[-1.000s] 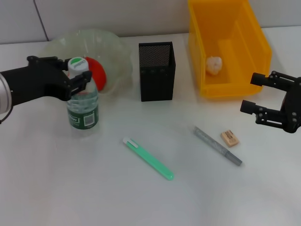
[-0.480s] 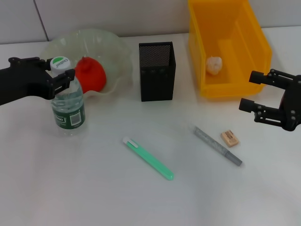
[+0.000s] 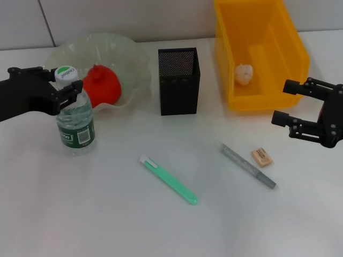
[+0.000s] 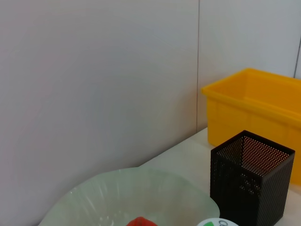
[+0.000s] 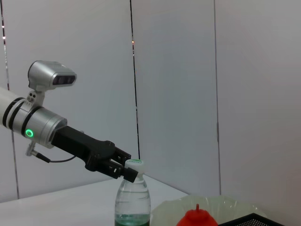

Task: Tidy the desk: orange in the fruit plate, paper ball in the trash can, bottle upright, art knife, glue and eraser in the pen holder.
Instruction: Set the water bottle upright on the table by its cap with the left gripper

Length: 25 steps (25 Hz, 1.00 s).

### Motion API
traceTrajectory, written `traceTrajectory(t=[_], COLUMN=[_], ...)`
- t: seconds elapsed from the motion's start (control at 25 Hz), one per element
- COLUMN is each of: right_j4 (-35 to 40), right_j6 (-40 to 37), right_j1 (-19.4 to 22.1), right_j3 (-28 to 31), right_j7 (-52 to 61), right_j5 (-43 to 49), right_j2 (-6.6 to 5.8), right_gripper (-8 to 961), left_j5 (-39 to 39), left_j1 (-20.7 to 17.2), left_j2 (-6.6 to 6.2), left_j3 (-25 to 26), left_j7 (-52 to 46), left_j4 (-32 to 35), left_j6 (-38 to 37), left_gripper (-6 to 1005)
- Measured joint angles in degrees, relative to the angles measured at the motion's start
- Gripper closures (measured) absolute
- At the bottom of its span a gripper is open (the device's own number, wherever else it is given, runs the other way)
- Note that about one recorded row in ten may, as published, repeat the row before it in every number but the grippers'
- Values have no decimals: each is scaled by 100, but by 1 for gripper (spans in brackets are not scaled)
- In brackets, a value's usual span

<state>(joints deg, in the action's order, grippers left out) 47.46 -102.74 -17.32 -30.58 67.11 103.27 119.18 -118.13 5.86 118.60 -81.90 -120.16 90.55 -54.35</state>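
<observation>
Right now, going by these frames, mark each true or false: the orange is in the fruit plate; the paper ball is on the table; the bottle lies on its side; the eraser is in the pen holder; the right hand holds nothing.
1. The orange is in the fruit plate. True.
2. The paper ball is on the table. False: it lies inside the trash can.
3. The bottle lies on its side. False: it stands upright, the left hand at its cap.
4. The eraser is in the pen holder. False: it lies on the table, beside the grey pen.
5. The right hand holds nothing. True: it is open.
</observation>
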Motion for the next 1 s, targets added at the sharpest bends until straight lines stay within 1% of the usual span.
traceTrajectory(t=[0.2, 0.44, 0.76, 0.96, 1.0], right_j4=[0, 0, 0, 0, 0], right_j6=[0, -8, -37, -44, -45], right_j1=[-7, -8, 6, 21, 26], right_j3=[-7, -9, -9, -9, -9], right_j7=[7, 12, 13, 13, 13], right_j5=[0, 0, 0, 0, 0], right_j2=[0, 0, 5, 8, 8], right_gripper=[213, 213, 213, 213, 213], left_j5=[166, 528, 667, 750, 758], left_j1=[-14, -22, -24, -28, -27], left_j2=[-3, -17, -21, -21, -21], left_j3=[36, 243, 285, 287, 289], left_j7=[145, 358, 365, 375, 380], left_j4=[-114, -287, -354, -330, -322], left_j6=[3, -89, -229, -355, -396], left_gripper=[558, 558, 559, 546, 508])
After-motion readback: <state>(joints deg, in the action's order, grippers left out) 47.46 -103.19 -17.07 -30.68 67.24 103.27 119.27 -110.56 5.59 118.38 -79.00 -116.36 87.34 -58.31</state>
